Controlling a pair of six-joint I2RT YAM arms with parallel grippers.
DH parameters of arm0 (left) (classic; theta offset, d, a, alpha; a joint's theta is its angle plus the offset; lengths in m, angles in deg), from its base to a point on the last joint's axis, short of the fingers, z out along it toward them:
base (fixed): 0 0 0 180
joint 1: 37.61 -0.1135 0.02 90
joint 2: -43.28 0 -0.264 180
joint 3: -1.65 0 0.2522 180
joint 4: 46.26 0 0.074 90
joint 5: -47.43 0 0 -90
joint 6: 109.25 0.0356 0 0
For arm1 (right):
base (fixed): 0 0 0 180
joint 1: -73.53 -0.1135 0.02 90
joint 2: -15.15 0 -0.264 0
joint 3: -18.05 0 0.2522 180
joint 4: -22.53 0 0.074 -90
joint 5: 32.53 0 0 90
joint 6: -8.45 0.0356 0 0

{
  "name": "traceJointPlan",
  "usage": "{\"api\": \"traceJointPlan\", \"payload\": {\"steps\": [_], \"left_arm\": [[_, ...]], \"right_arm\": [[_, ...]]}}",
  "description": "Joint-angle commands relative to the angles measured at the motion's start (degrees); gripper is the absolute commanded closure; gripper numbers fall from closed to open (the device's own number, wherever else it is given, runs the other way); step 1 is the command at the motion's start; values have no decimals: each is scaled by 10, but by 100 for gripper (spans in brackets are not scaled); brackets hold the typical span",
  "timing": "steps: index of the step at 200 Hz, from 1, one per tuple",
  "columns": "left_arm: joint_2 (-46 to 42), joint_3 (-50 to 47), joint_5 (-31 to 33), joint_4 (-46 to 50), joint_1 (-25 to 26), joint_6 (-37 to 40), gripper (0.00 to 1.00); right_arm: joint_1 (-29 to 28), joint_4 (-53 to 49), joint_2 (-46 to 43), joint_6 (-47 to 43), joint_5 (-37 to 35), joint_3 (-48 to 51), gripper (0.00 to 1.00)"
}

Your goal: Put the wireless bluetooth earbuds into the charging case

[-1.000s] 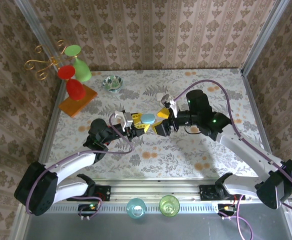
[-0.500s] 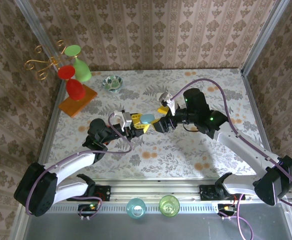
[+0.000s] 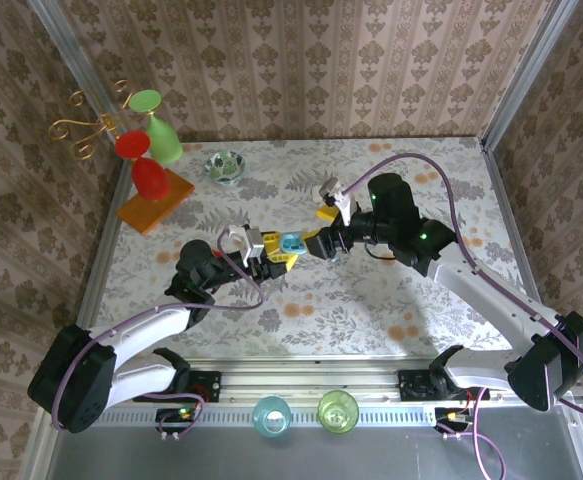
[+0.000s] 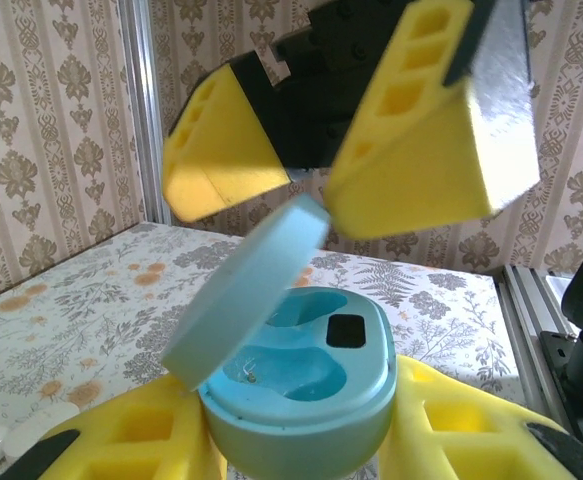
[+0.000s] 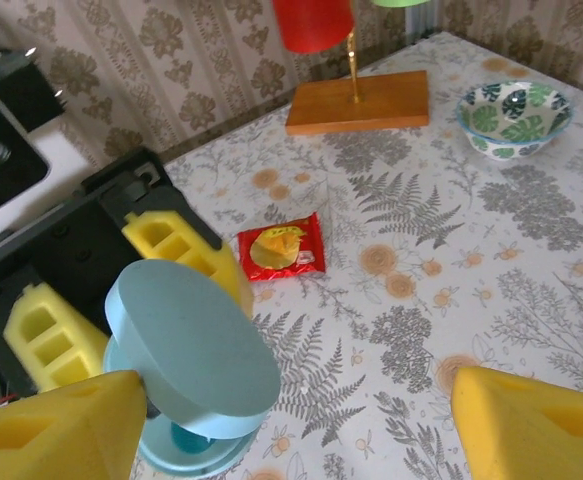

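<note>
Shifted toward the far wall in a second, right gripper [image 3: 318, 227] — jaws spread — hovers at the raised lid [image 4: 246, 290]; left gripper [image 3: 280, 248] pinches the case [image 4: 301, 400], steadying it for loading.

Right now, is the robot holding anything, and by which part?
The left gripper clamps the blue charging case by its base. The right gripper is open, holding nothing.

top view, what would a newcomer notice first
The open blue case, mid-table, gripped by the left end effector, with the right end effector open beside it. Then the red and green cups on a stand at the far left.
</note>
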Motion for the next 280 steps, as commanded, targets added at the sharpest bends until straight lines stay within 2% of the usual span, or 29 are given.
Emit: {"api": "traceJointPlan", "payload": {"steps": [1, 155, 214, 280], "left_arm": [[-14, -3, -35, -21, 1, 10, 71], [-18, -2, -43, -32, 1, 7, 71], [-17, -4, -6, -26, -7, -8, 70], [-5, 4, -14, -40, -14, -33, 70]], "right_arm": [[7, 6, 11, 19, -44, -19, 20], [10, -17, 27, 43, -44, -40, 21], [10, -12, -15, 21, 22, -20, 20], [1, -15, -37, -27, 53, -4, 19]]}}
